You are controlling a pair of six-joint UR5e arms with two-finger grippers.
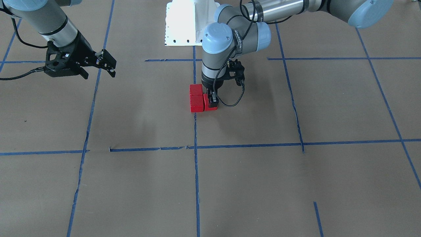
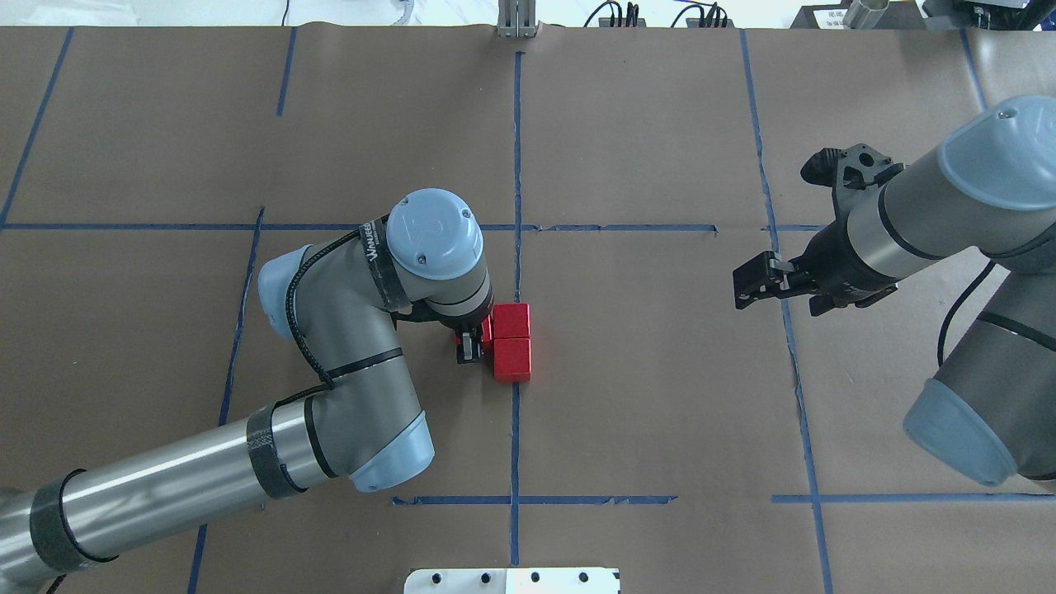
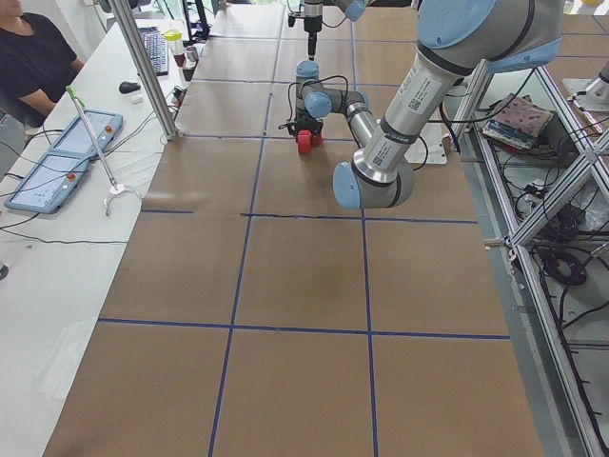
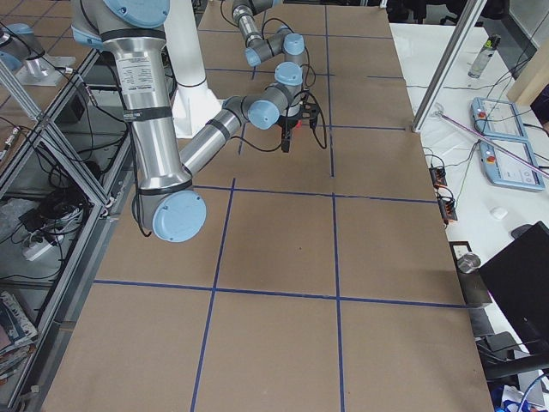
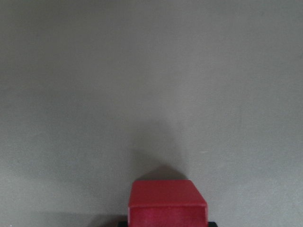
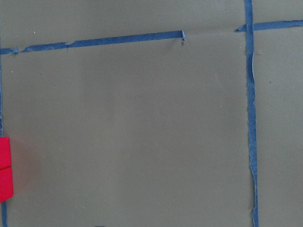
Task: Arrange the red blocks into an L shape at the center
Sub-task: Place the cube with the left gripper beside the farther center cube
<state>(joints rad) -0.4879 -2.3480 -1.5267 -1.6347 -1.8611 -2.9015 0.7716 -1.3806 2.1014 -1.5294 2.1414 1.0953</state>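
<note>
Now | left gripper [image 1: 212, 102] releasing third block [image 1: 207, 104], set against two-block column [image 1: 196, 102] at center [image 1: 230, 125] | right gripper [image 1: 97, 68] spread, well apart

obstacle: left arm [image 2: 429, 256] left of red blocks [image 2: 512, 342] | free: paper [image 2: 660, 346] rightward

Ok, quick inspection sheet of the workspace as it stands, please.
Surface: brown paper with blue tape lines.
Job's things: two red blocks in a row at the center; third block against one end, making an L.
Clutter: nothing seen.
End effectors: left end effector opening around third block; right end effector raised aside, state unclear.
Cables: black cable loops low beside third block.
Surroundings: operator seated at side desk.
</note>
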